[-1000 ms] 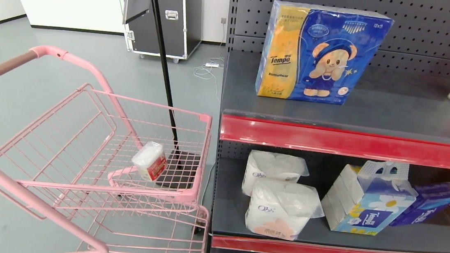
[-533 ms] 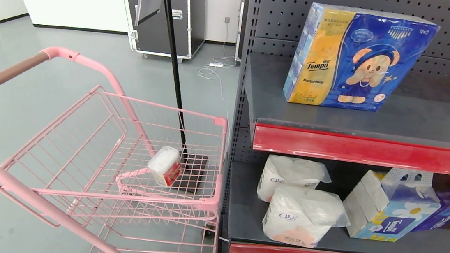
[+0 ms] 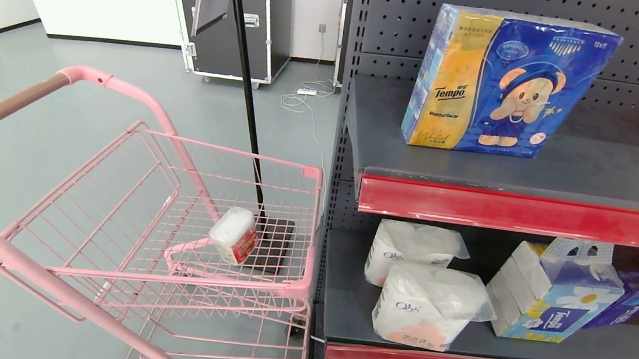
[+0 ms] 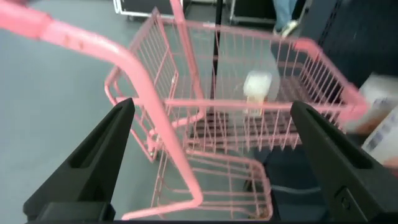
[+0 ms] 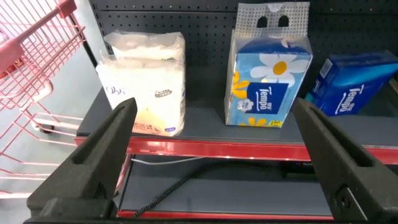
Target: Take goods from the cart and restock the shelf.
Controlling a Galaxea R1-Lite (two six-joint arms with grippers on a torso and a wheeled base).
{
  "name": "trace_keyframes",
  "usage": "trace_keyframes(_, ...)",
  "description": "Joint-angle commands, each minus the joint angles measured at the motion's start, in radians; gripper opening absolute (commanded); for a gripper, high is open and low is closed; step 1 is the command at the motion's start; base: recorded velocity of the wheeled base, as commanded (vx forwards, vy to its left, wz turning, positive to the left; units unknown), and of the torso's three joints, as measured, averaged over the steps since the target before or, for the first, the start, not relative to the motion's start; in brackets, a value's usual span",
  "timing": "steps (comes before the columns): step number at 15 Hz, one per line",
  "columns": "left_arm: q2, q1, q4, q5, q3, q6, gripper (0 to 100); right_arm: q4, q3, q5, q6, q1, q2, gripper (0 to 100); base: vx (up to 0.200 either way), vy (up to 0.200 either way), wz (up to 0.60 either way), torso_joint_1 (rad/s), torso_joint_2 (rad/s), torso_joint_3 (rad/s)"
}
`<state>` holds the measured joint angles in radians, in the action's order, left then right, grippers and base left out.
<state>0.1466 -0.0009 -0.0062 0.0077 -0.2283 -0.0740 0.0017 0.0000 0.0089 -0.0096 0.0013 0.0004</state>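
A pink wire cart [image 3: 133,226] stands left of the grey shelf [image 3: 532,165]. In its basket lies a small white packet with a red label [image 3: 235,235], close to the corner nearest the shelf. My left gripper [image 4: 212,106] is open above the cart's handle side, with the packet [image 4: 258,87] farther off between the fingers' line of sight. My right gripper [image 5: 214,102] is open and holds nothing, level with the lower shelf board [image 5: 205,121] and in front of it.
The upper shelf carries a large blue and yellow tissue pack [image 3: 510,83]. On the lower shelf are white tissue packs [image 3: 427,307], a daisy-print pack [image 5: 270,74] and a dark blue box [image 5: 354,84]. A black stand [image 3: 245,96] rises behind the cart.
The head camera turned toward the cart over the first half second, so the whole picture shifted right. The packet, the cart and the shelf goods stayed in place.
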Motion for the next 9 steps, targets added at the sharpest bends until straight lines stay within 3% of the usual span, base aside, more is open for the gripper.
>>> trace_keyframes(1, 0.766, -0.007, 0.008, -0.067, -0.648, -0.167, 100, 0.0, 0.0, 0.0, -0.001, 0.0, 0.001, 100, 0.0, 0.0, 0.0, 0.0, 0.0, 0.0)
trace_keyframes(2, 0.884, -0.014, 0.011, -0.201, -0.649, -0.059, 100, 0.0, 0.0, 0.0, 0.002, 0.0, 0.0, 100, 0.0, 0.0, 0.0, 0.0, 0.0, 0.0)
trace_keyframes(3, 0.987, -0.014, 0.012, -0.242, -0.652, 0.013, 100, 0.0, 0.0, 0.0, 0.002, 0.0, 0.0, 100, 0.0, 0.0, 0.0, 0.0, 0.0, 0.0)
trace_keyframes(6, 1.199, -0.073, 0.012, -0.247, -0.661, 0.076, 100, 0.0, 0.0, 0.002, 0.01, 0.0, 0.0, 100, 0.0, 0.0, 0.0, 0.0, 0.0, 0.0)
trace_keyframes(8, 1.343, -0.137, 0.022, -0.245, -0.66, 0.143, 100, 0.0, 0.0, 0.0, 0.01, 0.0, 0.0, 100, 0.0, 0.0, 0.0, 0.0, 0.0, 0.0)
trace_keyframes(9, 1.371, -0.149, 0.02, -0.245, -0.661, 0.152, 100, 0.0, 0.0, 0.0, 0.01, 0.0, 0.001, 100, 0.0, 0.0, 0.0, 0.0, 0.0, 0.0)
